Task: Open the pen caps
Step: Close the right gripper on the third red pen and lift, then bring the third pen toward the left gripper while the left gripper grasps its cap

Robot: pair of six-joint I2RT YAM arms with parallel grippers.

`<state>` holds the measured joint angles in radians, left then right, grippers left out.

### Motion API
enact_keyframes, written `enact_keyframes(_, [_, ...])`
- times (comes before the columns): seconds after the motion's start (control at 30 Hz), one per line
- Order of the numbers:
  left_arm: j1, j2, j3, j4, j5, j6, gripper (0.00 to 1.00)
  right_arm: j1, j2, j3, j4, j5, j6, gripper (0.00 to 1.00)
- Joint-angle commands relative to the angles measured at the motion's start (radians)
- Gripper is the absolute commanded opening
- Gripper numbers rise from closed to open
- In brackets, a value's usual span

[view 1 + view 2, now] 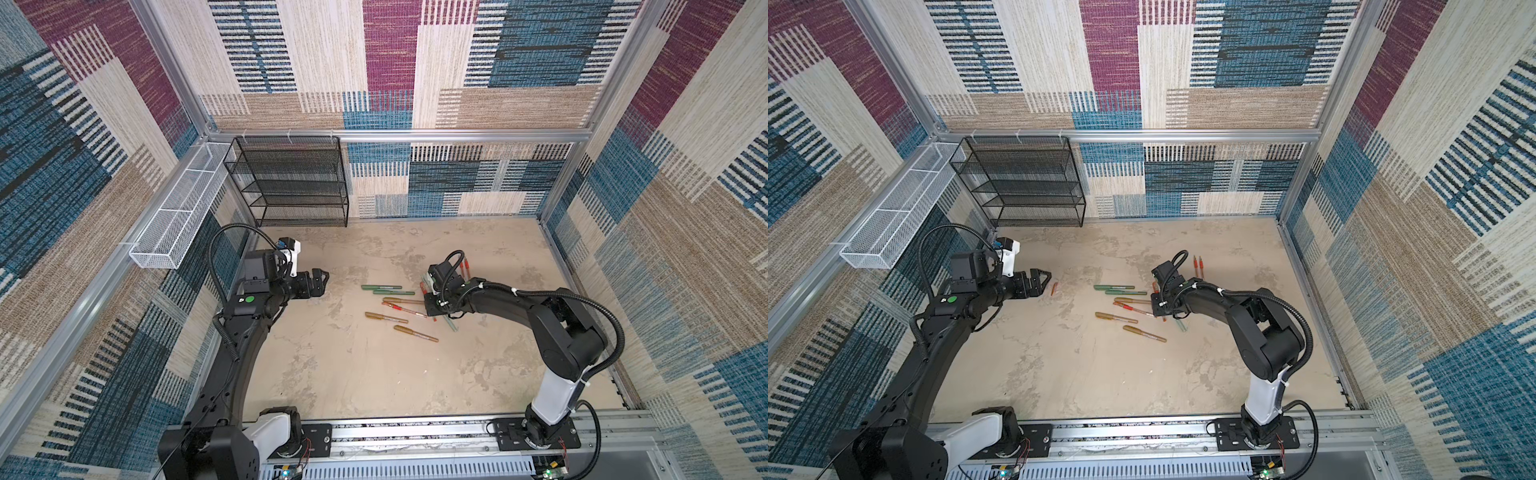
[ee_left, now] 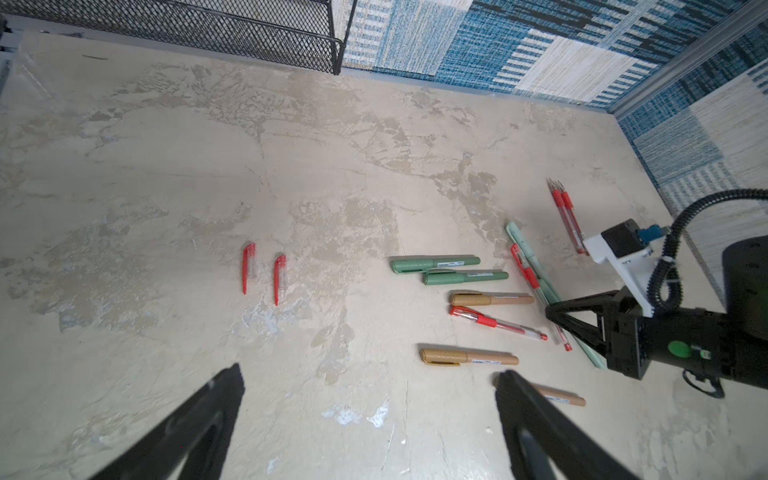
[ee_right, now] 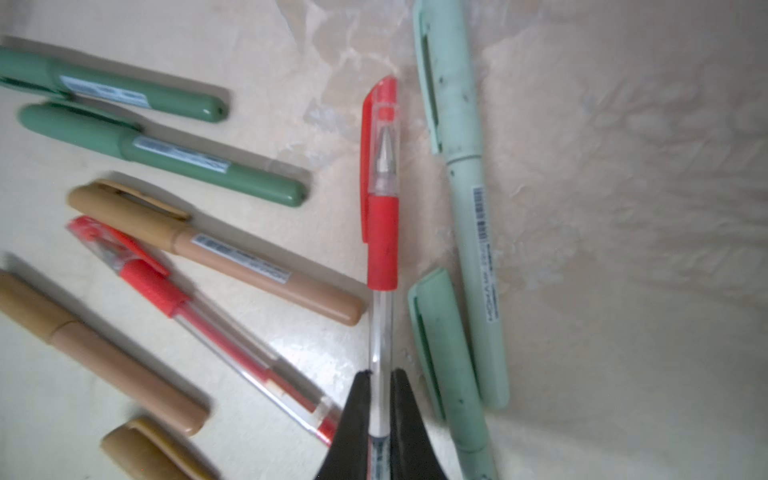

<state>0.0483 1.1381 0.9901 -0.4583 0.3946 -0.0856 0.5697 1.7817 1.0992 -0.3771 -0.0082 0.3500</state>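
Beige mottled tabletop [image 1: 353, 374] inside carpet-patterned walls [image 1: 390, 62]; right claw [image 3: 381, 374] pinches a red pen [image 3: 382, 245], left claw [image 2: 371, 371] spread

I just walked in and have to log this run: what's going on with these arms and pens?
The right gripper is shut on the clear barrel of a thin red-capped pen on the beige table; its cap is not yet off. The left gripper hangs open and empty. Two loose red clipped caps lie in front of it, and two uncapped red pens lie beyond the right arm. The dark green markers, gold-bronze markers and mint markers are all capped.
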Motion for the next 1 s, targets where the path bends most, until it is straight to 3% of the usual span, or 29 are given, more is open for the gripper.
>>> enact_keyframes(0.0, [0.001, -0.008, 0.004, 0.029, 0.135, -0.039, 0.98, 0.0, -0.044, 0.019, -0.006, -0.017, 0.019, 0.03])
enact_keyframes(0.13, [0.001, -0.006, -0.018, 0.071, 0.281, -0.054, 0.98, 0.004, -0.123, -0.017, 0.075, -0.085, 0.032, 0.03])
enact_keyframes(0.3, [0.001, 0.0, -0.032, 0.115, 0.381, -0.154, 0.98, 0.033, -0.212, -0.053, 0.2, -0.174, 0.09, 0.01])
enact_keyframes(0.43, [-0.002, 0.003, -0.104, 0.246, 0.489, -0.267, 0.96, 0.094, -0.236, -0.055, 0.299, -0.2, 0.125, 0.0])
enact_keyframes(0.67, [-0.004, 0.004, -0.121, 0.277, 0.485, -0.3, 0.91, 0.225, -0.202, -0.001, 0.42, -0.243, 0.164, 0.0])
enact_keyframes(0.97, [-0.005, 0.017, -0.109, 0.27, 0.452, -0.325, 0.74, 0.329, -0.117, 0.1, 0.463, -0.289, 0.162, 0.0])
